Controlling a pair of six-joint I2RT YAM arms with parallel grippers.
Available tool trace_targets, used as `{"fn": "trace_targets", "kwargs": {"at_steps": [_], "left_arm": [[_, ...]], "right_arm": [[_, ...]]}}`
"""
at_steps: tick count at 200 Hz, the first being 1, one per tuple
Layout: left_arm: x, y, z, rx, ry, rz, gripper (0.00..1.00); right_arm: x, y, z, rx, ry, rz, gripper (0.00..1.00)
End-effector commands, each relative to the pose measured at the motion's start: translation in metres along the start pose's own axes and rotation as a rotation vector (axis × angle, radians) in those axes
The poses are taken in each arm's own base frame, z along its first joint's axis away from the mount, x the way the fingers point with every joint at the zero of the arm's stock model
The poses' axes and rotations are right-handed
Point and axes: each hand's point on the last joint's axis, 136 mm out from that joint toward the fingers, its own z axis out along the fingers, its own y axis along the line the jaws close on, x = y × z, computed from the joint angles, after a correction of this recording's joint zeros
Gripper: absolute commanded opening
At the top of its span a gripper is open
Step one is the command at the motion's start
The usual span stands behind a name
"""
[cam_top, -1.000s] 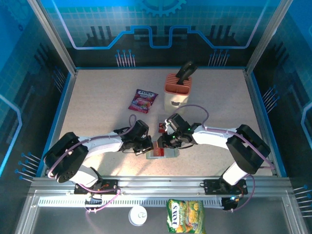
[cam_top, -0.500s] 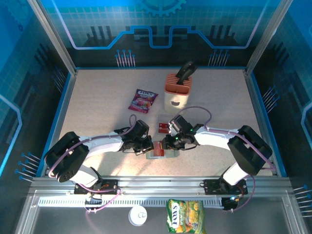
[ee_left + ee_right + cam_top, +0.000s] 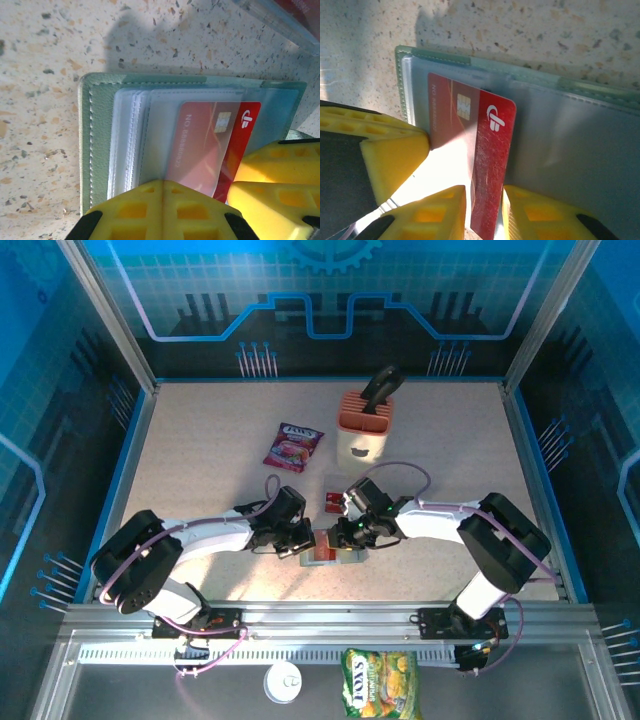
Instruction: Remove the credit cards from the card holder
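On the near tabletop, the right gripper (image 3: 479, 202) straddles a red card (image 3: 492, 145) half out of the open card holder (image 3: 95, 150), pinned by the closed left gripper (image 3: 162, 197); a second card (image 3: 333, 502) lies free nearby.

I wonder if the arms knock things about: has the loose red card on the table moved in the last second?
No. The loose red card lies where it did, just in front of the peach block.

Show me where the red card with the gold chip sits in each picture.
Overhead: red card, just below centre.
Left wrist: red card right of centre, half under clear sleeve.
Right wrist: red card at centre, poking from the sleeve.
Shared landmark: the green card holder beneath it.
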Motion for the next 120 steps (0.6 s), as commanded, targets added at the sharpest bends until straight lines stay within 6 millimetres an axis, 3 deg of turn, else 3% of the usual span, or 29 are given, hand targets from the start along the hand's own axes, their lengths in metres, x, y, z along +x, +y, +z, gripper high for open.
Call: {"fn": "trace_targets", "kwargs": {"at_steps": [1,47,120], "left_arm": [[0.006,0.015,0.005,-0.064,0.022,0.003,0.0],[0.006,0.015,0.005,-0.067,0.025,0.003,0.0],[0.005,0.017,0.003,-0.077,0.017,0.002,0.0]], "right_arm": [[0.0,0.003,0.002,-0.049,0.004,0.03,0.24],[0.001,0.005,0.004,-0.08,-0.001,0.038,0.19],[0.002,-0.007,-0.004,-0.039,-0.021,0.041,0.12]]}}
